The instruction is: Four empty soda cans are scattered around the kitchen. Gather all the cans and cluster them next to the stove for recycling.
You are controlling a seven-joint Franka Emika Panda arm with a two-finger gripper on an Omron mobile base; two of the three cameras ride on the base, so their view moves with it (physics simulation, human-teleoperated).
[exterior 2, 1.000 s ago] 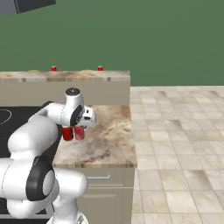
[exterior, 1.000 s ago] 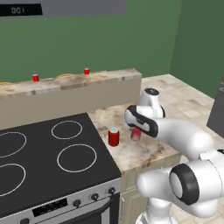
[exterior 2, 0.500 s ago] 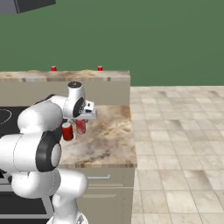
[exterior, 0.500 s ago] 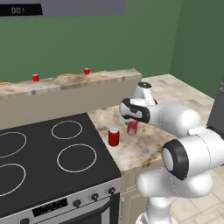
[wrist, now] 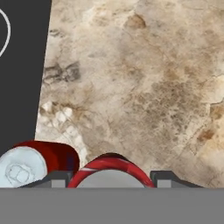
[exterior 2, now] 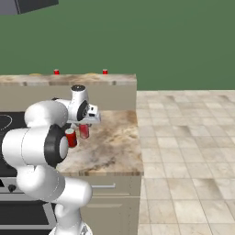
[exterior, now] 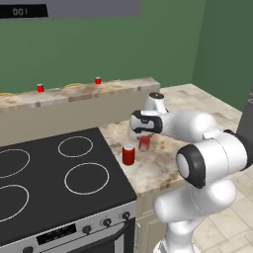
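My gripper (exterior: 144, 137) is shut on a small red soda can (exterior: 144, 143), held upright low over the tan counter (exterior: 163, 163); whether the can touches the stone I cannot tell. In the hand view this can (wrist: 111, 171) sits between my two dark fingertips (wrist: 59, 178). A second red can (exterior: 128, 155) stands on the counter just left of it, beside the edge of the black stove (exterior: 54, 173). From the right side the held can (exterior 2: 84, 131) and the standing can (exterior 2: 70, 137) are close together. Two more red cans (exterior: 40, 88) (exterior: 98, 80) stand on the raised back ledge.
The raised stone ledge (exterior: 118, 89) runs behind the stove and counter. The counter ends at its right edge (exterior 2: 137, 137), with beige tiled floor (exterior 2: 183, 137) beyond. A dark hood (exterior: 69, 9) hangs above the stove. Green wall lies behind.
The arm has carried the held can a little to the left, closer to the can standing by the stove. The jaws have stayed shut on it.
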